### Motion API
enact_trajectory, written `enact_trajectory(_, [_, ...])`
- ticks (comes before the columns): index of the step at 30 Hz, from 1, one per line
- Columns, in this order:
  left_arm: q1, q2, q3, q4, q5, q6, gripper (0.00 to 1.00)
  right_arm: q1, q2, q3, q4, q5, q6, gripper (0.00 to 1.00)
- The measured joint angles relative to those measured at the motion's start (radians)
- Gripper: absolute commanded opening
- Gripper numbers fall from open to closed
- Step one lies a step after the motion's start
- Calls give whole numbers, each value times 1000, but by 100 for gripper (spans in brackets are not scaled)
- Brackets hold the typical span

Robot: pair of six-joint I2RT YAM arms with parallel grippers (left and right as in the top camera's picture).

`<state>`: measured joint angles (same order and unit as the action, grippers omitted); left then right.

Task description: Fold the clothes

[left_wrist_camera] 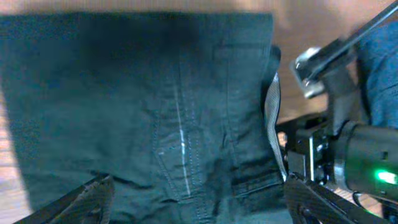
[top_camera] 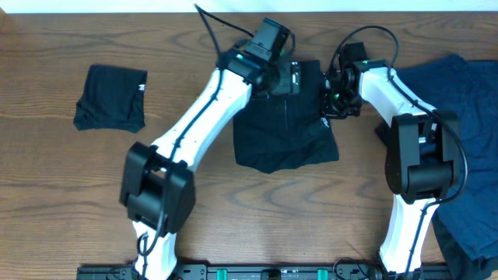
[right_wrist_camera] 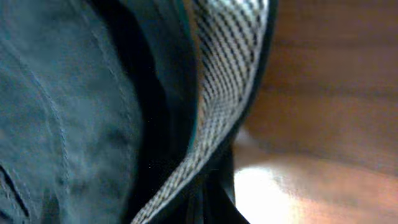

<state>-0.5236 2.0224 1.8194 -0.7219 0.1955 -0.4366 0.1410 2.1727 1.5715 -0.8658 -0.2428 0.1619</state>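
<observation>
**Black shorts mid-table, one gripper open, one closed**

A wooden table [top_camera: 47, 194] is seen from above, with clothes laid in three spots; the biggest is a navy garment [top_camera: 467, 101] heaped loosely at the right edge, partly tucked behind the right arm. The black shorts [top_camera: 284, 136] are spread flat in the middle towards the far side, with the near hem a bit rumpled. A folded black piece [top_camera: 109, 97] is parked well apart on the left, with a small white tag [top_camera: 142, 87] showing at its corner.

The left gripper [top_camera: 284, 78] is held over the far edge of the shorts; in its own wrist view the fingers [left_wrist_camera: 87, 196] are spread wide and nothing is caught between them, just the dark cloth [left_wrist_camera: 137, 93] lying below.

The right gripper [top_camera: 333, 101] is parked at the right edge of the shorts and its jaws are closed. Whether cloth is actually pinched can't be told, since its fingers are hidden in the close-up; only dark fabric [right_wrist_camera: 62, 112] and bare wood are seen.

A strip of checked lining [right_wrist_camera: 230, 81] is turned out along that same edge; it's also visible from the left wrist [left_wrist_camera: 272, 106], just beside the right gripper [left_wrist_camera: 311, 162].
</observation>
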Motion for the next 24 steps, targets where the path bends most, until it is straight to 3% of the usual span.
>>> enact_trajectory(2, [24, -29, 2, -12, 1, 15, 40, -4, 7, 44, -66, 3, -2, 8])
enact_trajectory(4, [49, -55, 10, -29, 1, 30, 32, -10, 7, 105, -136, 5, -3, 10])
enact_trajectory(14, [82, -40, 7, -2, -91, 109, 23, -26, -87, 341, -425, -25, -11, 1])
enact_trajectory(24, [82, 140, 4, 148, -121, 153, 22, 20, -104, 230, -419, -124, -25, 1])
